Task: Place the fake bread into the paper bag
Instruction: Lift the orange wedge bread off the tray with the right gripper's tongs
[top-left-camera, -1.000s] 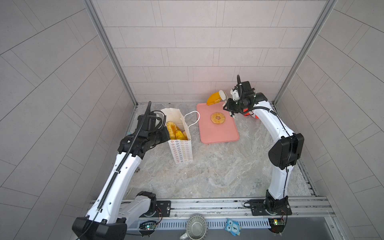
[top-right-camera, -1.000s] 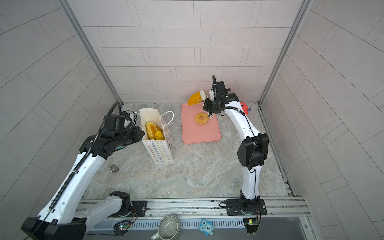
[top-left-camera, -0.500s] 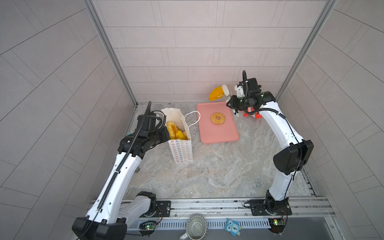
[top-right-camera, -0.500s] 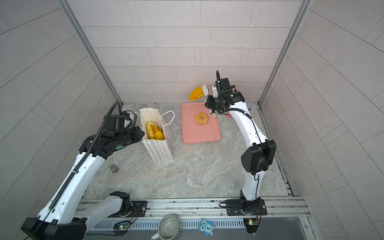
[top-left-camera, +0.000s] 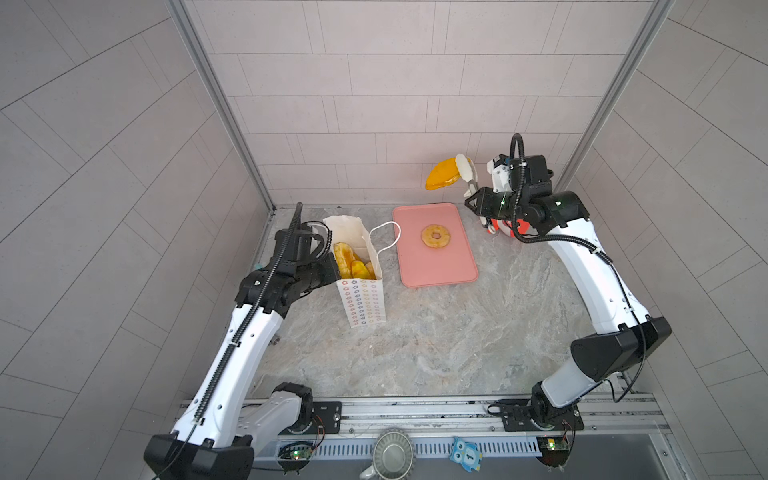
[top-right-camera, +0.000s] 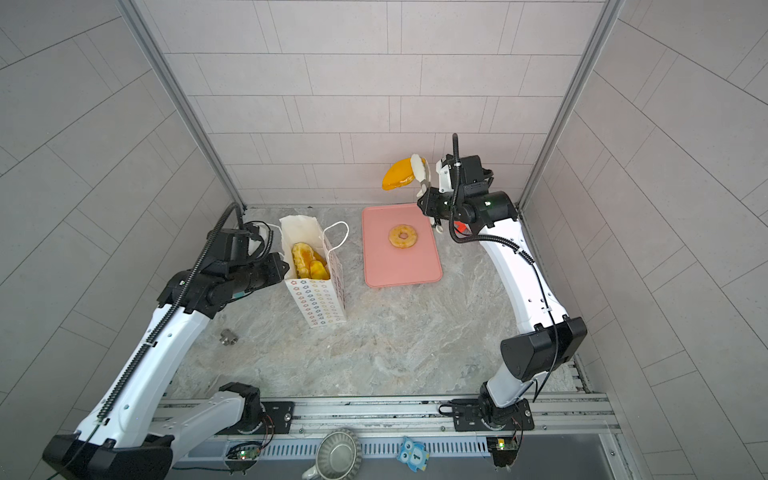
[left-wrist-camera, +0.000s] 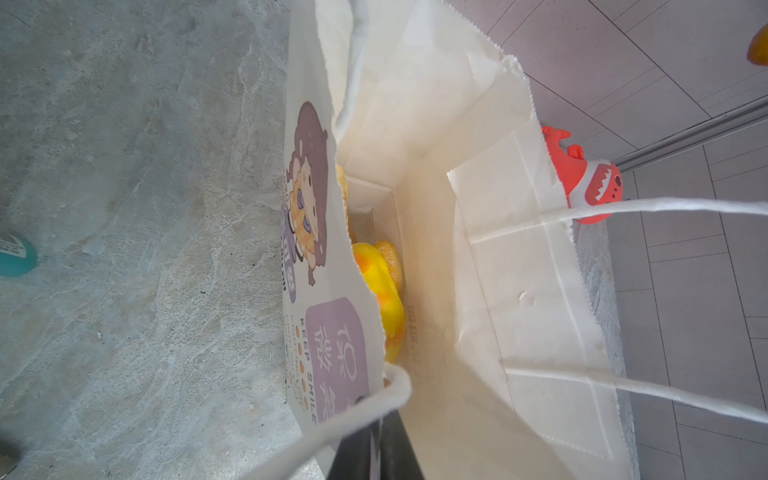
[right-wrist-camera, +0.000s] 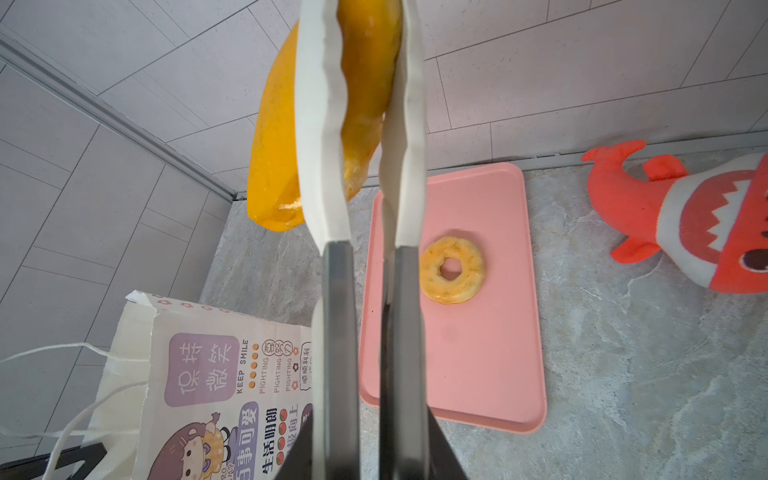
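At the near edge, on the front rail: a fluted metal mould (top-left-camera: 392, 451) and a blue owl card (top-left-camera: 465, 456). Farther in, on the marbled table (top-left-camera: 436, 345), close to the left arm: a small metal fitting (top-right-camera: 227, 336).

Next, left of centre: the paper bag (top-left-camera: 363, 299), upright, mouth wide, flower-patterned narrow side toward the camera. Inside: several glossy yellow pastries (top-left-camera: 351, 262), also visible in the left wrist view (left-wrist-camera: 382, 291). Clamped on the rim of the bag's left wall, beside a cord handle: the left gripper (left-wrist-camera: 376, 449), with jaws closed onto the paper and no visible gap.

Right of the bag and apart from it: the pink tray (top-left-camera: 440, 272), flat on the table. On its far half: one ring doughnut (top-left-camera: 435, 237), lying flat, touching nothing else.

Right of the tray's far corner, mostly hidden in both top views behind the right wrist: the red plush shark (right-wrist-camera: 648, 208), lying on the table near the back wall.

Farthest and highest, above the tray's far right corner, in front of the back wall: the right gripper (top-left-camera: 464, 168), with white fingers (right-wrist-camera: 324, 124) closed narrowly on one end of the long loaf (top-left-camera: 441, 176). Held clear of table and tray, free end drooping to the left.
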